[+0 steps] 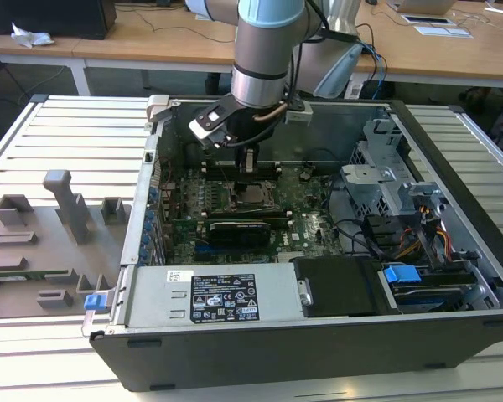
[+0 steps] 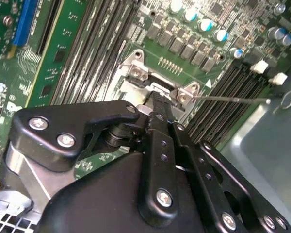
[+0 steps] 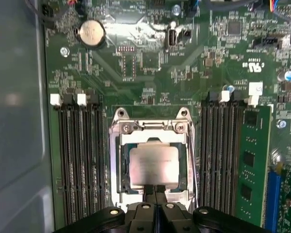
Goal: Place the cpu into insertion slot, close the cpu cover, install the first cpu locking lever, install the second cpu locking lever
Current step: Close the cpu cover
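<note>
The cpu [image 3: 153, 165], a pale silver square, lies flat in the insertion slot [image 3: 120, 171] on the green board. The silver cpu cover [image 3: 114, 145] lies down around it, with the chip showing through its window. My gripper [image 3: 154, 190] is shut, its two black fingertips pressed together at the cover's near edge. In the second wrist view the gripper [image 2: 157, 99] touches the socket edge between two metal brackets. A thin wire locking lever [image 2: 233, 99] sticks out sideways from one bracket. In the exterior view the gripper [image 1: 249, 161] hangs just above the socket [image 1: 250, 194] inside the open case.
Black memory slots [image 3: 80, 160] flank the socket on both sides, and a green memory card [image 3: 250, 165] stands beyond one bank. A coin battery [image 3: 91, 33] sits farther off. The grey case wall [image 3: 14, 121], power supply [image 1: 218, 293] and drive cage [image 1: 386, 176] hem in the board.
</note>
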{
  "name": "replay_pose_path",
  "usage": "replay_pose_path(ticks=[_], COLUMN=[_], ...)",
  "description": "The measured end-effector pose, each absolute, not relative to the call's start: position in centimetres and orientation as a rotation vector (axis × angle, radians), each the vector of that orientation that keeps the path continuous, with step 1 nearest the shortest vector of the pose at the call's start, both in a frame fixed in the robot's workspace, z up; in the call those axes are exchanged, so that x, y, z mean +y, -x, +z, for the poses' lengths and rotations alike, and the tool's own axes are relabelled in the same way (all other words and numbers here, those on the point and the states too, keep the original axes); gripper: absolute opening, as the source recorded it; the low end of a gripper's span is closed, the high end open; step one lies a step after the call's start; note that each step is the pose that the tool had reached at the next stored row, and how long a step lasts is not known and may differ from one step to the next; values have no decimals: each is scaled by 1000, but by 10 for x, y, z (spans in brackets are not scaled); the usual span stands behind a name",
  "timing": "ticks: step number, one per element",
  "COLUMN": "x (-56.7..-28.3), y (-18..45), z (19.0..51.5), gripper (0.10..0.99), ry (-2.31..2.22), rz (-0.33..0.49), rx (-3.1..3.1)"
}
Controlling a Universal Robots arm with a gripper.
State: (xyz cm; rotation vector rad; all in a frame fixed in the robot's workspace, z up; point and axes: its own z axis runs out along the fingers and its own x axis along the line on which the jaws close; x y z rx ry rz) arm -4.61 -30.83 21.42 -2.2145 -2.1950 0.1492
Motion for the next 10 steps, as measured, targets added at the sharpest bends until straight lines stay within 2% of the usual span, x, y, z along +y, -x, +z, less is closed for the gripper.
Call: replay_pose_path(ticks=[10], x=[-308], y=[57], z=[208], gripper=[106], ry=[2214], rz=[149], rx=[-2195])
